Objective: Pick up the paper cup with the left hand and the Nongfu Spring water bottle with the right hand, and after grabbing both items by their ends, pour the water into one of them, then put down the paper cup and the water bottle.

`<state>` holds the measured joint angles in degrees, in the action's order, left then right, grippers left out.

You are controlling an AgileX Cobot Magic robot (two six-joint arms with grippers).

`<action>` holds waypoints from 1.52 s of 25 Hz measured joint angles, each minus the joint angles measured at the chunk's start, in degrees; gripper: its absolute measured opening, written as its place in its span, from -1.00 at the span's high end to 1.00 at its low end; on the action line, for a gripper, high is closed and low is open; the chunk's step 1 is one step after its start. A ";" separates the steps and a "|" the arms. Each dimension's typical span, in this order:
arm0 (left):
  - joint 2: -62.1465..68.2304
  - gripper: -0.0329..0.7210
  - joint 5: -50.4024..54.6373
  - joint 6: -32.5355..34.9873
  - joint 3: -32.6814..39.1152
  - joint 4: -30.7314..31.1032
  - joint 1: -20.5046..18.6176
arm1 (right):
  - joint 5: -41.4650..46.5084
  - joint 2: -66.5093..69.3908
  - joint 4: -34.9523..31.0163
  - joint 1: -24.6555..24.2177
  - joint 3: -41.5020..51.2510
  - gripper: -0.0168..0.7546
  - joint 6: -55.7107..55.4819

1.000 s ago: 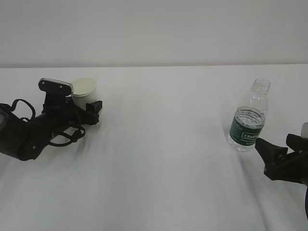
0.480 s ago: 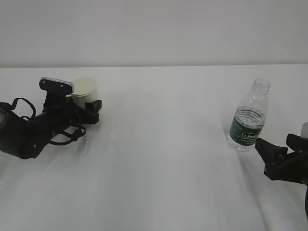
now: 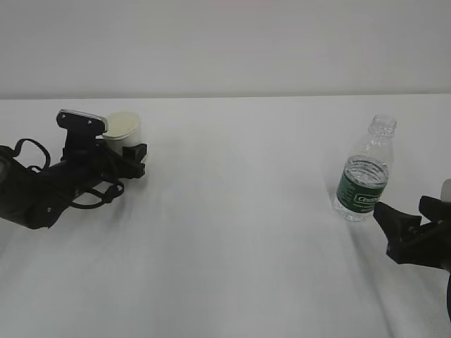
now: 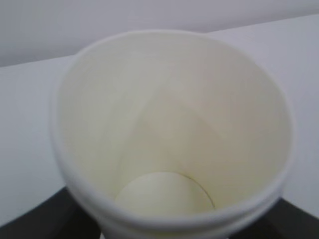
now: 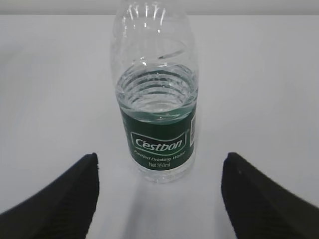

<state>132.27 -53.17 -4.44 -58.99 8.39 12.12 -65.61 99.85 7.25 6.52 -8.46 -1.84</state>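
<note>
White table fills the scene, pale wall behind it.

Left hand: black arm low over the table at exterior left, grey-silver plate on top. The fingers sit on either side of the paper cup's base. Can't tell if they actually press on it: wrist view shows only dark finger edges at the bottom corners, close beside the cup wall.

Right hand: jaws spread wide, nothing between them, both fingers clear of the bottle.

Cestbon water bottle: upright, uncapped, just ahead of the right hand and centred on its gap. Dark green label; water up to the ribbed shoulder.

Paper cup: between the left fingers, mouth tipped slightly toward the arm. Inside cream, looks dry.
</note>
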 joint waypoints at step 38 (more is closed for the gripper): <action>-25.28 -0.32 -5.36 -2.50 28.57 15.88 0.00 | 0.00 0.00 0.57 0.00 0.00 -0.53 5.55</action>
<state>106.99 -58.53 -6.94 -30.42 24.28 12.12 -65.61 99.85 7.82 6.52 -8.46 3.71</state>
